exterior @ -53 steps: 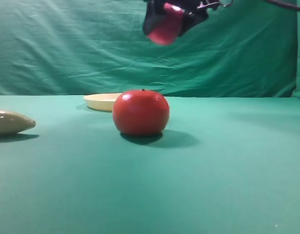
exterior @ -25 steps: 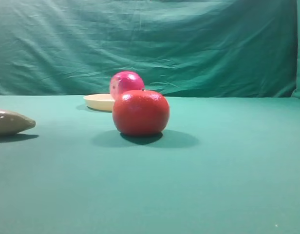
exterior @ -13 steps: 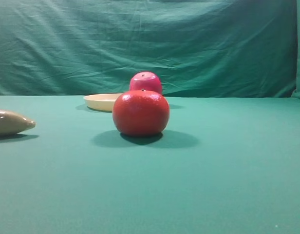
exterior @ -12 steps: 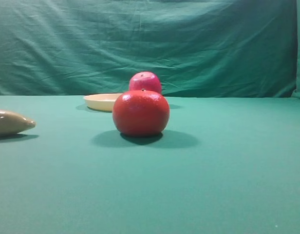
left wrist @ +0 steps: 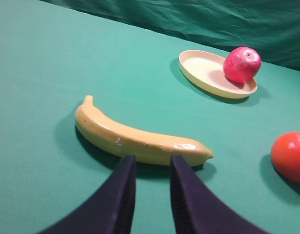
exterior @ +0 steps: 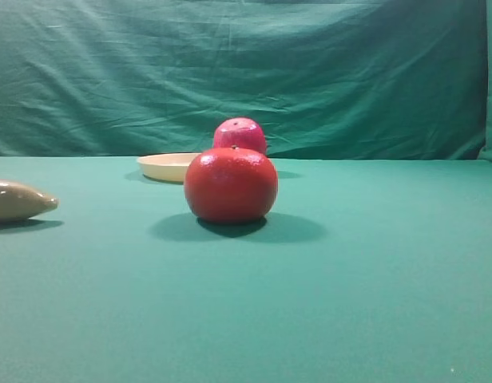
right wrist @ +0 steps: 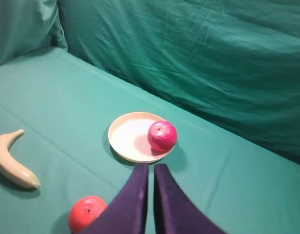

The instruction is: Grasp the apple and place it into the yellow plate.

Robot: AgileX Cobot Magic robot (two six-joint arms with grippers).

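The glossy crimson apple [exterior: 240,134] rests in the yellow plate [exterior: 164,166], against its right rim, with nothing holding it. The left wrist view shows the apple [left wrist: 242,64] on the plate's [left wrist: 203,70] far side. The right wrist view shows the apple [right wrist: 162,136] at the plate's [right wrist: 129,139] right edge. My right gripper [right wrist: 150,168] hangs high above and in front of the plate, fingers nearly touching, empty. My left gripper [left wrist: 151,161] hovers low over the table just in front of a banana, fingers a little apart, empty. Neither gripper shows in the exterior view.
An orange-red round fruit [exterior: 231,184] sits in front of the plate and also shows in the wrist views [left wrist: 290,157] [right wrist: 87,213]. A pale yellow banana [left wrist: 140,141] lies at the left [exterior: 18,199] [right wrist: 11,163]. Green cloth covers the table and the back wall.
The apple, held high in the right gripper two seconds ago, now lies in the plate and has rolled to the right rim. The gripper has left the exterior view.
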